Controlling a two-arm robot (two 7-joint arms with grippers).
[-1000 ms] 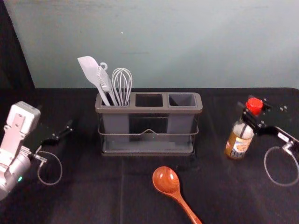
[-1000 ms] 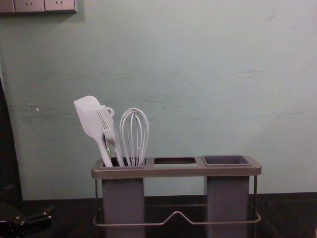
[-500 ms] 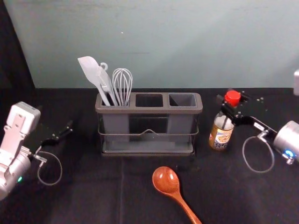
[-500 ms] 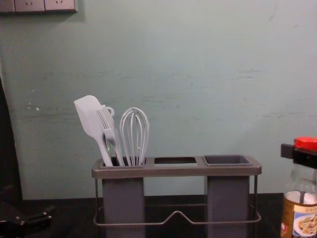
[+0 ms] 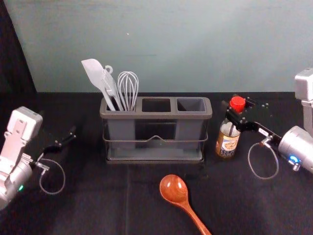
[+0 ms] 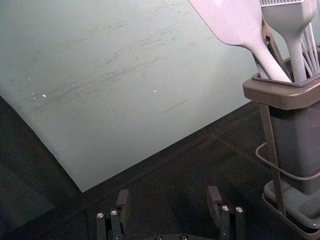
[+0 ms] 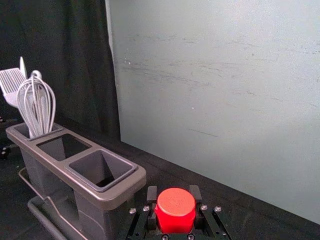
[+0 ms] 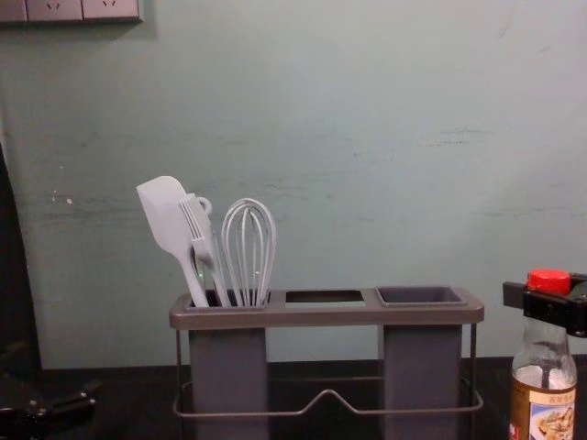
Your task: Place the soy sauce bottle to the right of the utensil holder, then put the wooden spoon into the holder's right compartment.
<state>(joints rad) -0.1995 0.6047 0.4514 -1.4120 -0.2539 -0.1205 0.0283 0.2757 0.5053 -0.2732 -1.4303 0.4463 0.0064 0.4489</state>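
Currently, the soy sauce bottle (image 5: pixel 228 143) is at the right of the utensil holder (image 5: pixel 171 116), just beside it with a gap between. Long axis upright, cap (image 5: pixel 237 103) on top; cannot tell whether the base bears on the bench (image 5: pixel 98 200). Wooden spoon (image 5: pixel 174 189) lies in front of the holder, axis diagonal — bowl towards the holder, handle running towards the robot and to the right. Holder's long axis runs left to right; spatula (image 5: pixel 92 71), brush (image 5: pixel 108 87) and whisk (image 5: pixel 128 87) stand in its left compartment.

Right hand (image 5: pixel 235 111): reaches in from the right edge of the head view, closed around the bottle's neck just under the cap. In the right wrist view the red cap sits between the fingers (image 7: pixel 151 194). Left hand (image 5: pixel 61 133): parked at the left of the holder, well apart from it, fingers spread wide in the left wrist view.

Versus 1.0 s ago: bottle and right hand have shifted left, closer to the holder. Versus 0.5 s ago: a small further shift left — the cap also sits lower in the chest view. Spoon, holder and left hand unchanged.
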